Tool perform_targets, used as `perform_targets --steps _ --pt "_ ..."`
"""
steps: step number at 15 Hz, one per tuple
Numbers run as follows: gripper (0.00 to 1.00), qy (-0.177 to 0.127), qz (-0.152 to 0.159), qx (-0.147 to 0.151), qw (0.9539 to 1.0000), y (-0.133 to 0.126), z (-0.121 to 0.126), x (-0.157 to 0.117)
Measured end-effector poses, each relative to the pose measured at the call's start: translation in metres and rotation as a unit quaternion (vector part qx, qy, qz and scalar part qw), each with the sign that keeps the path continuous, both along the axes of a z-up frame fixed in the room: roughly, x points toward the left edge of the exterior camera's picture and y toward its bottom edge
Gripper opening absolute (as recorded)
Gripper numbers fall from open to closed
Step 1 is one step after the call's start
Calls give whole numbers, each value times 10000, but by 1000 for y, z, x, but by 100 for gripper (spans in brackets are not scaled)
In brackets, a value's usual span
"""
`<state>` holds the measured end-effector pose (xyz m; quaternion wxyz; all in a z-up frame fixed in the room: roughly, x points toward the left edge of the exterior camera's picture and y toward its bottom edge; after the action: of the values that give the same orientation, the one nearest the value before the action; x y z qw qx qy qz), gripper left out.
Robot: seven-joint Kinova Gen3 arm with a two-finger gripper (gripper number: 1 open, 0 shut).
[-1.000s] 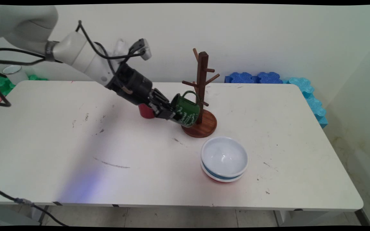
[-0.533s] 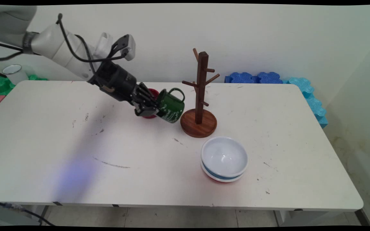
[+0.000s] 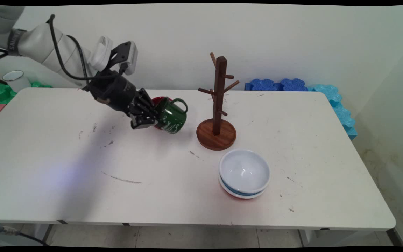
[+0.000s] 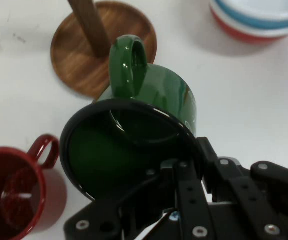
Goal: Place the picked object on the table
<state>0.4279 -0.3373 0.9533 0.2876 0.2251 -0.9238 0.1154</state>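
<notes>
Green enamel mug held by its rim in the closed black gripper, tilted above the white table, left of the wooden mug tree.

Behind the mug, a red cup is mostly hidden in the main view; the hand view shows it standing on the table just beside the mug's mouth, its red inside plainly visible. One finger sits inside the mug's dark, empty-looking interior, the other against its outer wall. White lettering on the mug's side cannot be read. Nearer the camera, a white bowl sits nested atop blue and red ones, with nothing in it.
</notes>
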Motion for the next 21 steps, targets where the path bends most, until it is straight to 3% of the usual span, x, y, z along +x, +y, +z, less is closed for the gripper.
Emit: perform_targets --steps 10,21 --pt "0 -841 -141 -123 9963 14 -19 11" --pt "0 -1435 -103 -114 9895 13 -46 19"
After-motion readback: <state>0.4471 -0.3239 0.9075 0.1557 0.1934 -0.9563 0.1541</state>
